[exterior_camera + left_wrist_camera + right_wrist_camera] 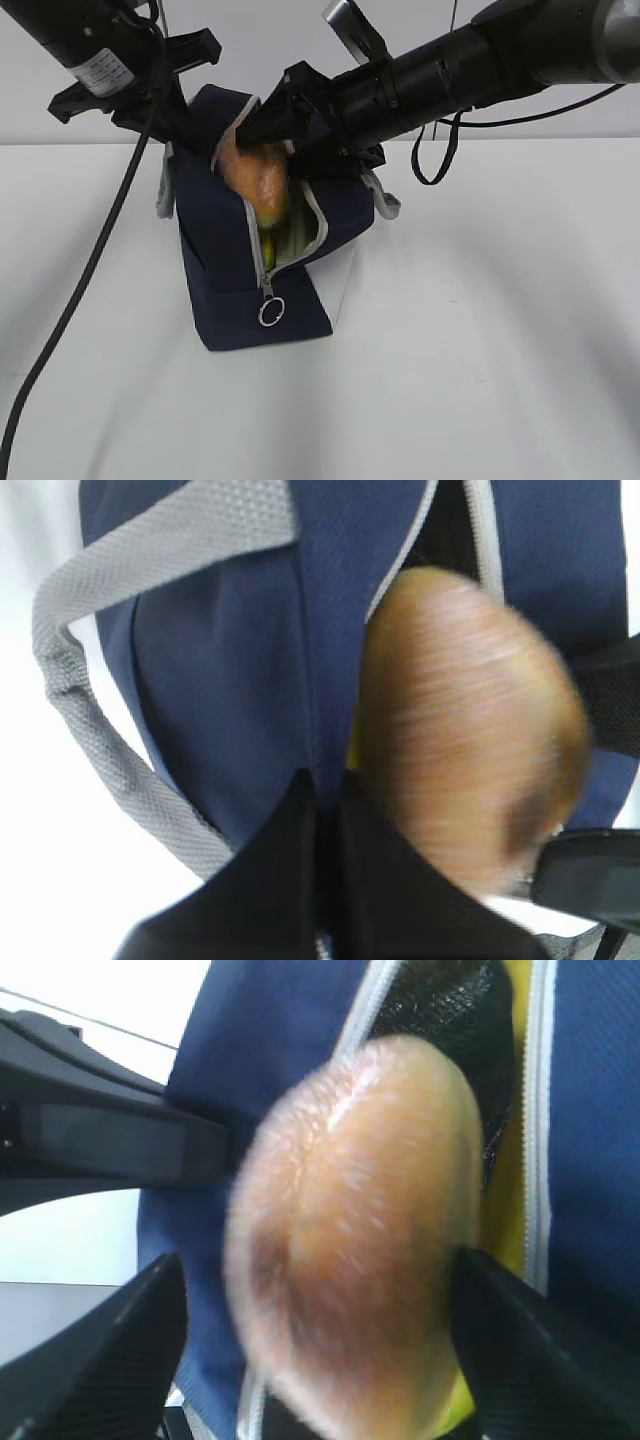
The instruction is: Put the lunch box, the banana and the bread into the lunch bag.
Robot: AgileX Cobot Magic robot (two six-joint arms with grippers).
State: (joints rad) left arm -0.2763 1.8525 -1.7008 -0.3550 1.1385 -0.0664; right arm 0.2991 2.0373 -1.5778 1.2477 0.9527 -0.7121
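Note:
The navy lunch bag point(225, 290) stands on the white table with its zipper open. My left gripper point(190, 125) is shut on the bag's upper edge and holds the opening apart; the left wrist view shows its jaws point(325, 810) pinching the blue fabric point(230, 680). The bread point(258, 180) sits half in the opening, blurred in both wrist views point(460, 730) point(360, 1230). My right gripper point(320, 1258) straddles it with open jaws; there is a gap at the left finger. The yellow banana point(268, 250) lies inside the bag point(590, 1160). The lunch box is hidden.
The zipper's ring pull point(271, 312) hangs at the bag's front. Grey handles point(165, 195) point(385, 200) hang at both sides. A black cable point(90, 270) runs down at the left. White tabletop point(480, 330) lies to the right and in front.

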